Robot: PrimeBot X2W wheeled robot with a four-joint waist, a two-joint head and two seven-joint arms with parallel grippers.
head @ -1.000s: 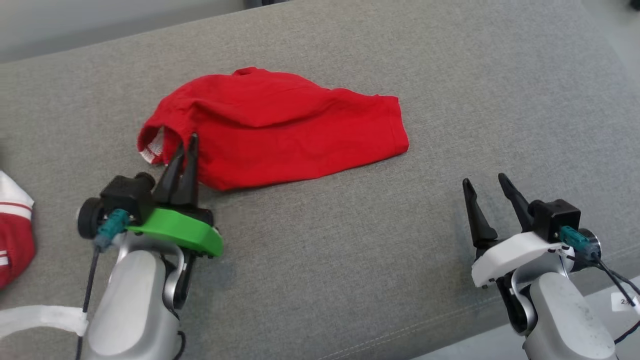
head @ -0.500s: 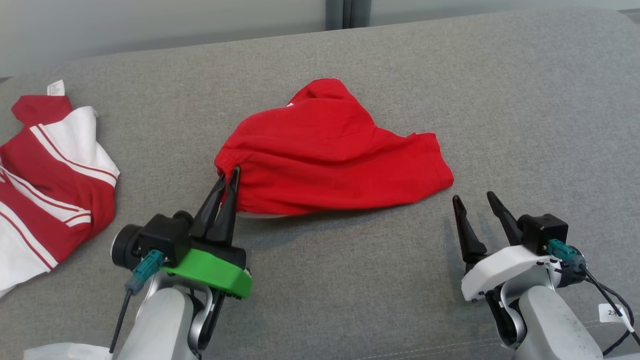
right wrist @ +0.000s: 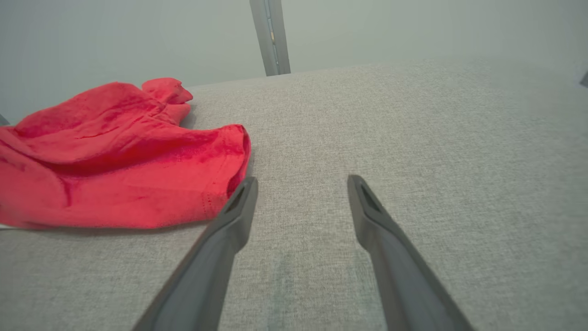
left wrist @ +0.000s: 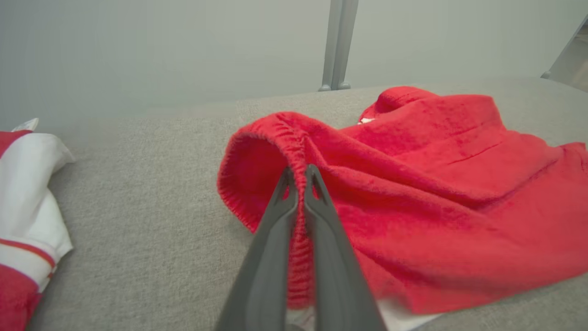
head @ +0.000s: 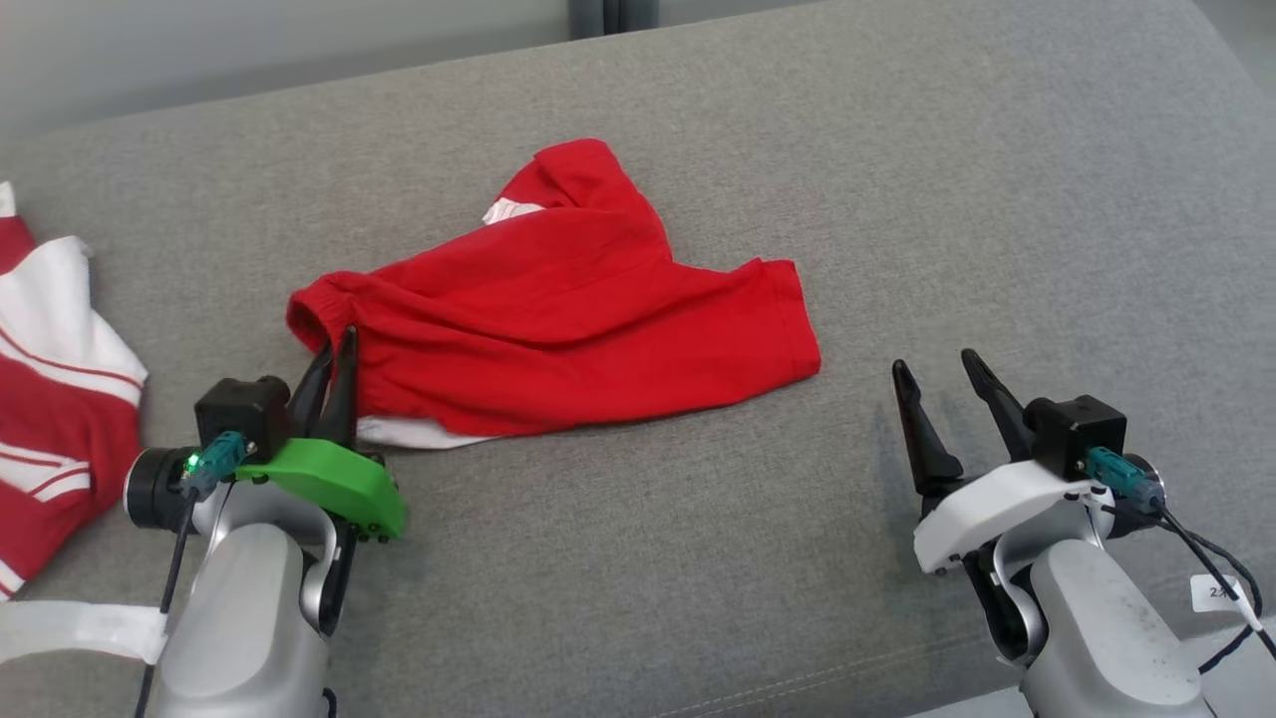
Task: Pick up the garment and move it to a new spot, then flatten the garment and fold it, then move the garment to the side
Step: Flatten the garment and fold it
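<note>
Garment (head: 558, 329) waistband pinched by left hand (head: 337, 341); right hand (head: 934, 361) agape.

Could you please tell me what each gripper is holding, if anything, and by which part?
The left gripper pinches the red garment by its ribbed hem; the right gripper holds nothing.

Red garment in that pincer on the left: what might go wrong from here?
1. The left gripper is shut on just the elastic edge of the red garment; such a narrow pinch might slip when pulled.
2. Most of the cloth lies bunched on the grey cushion; dragging may crumple it further.
3. The red-and-white garment lies near that arm and could get snagged.
</note>
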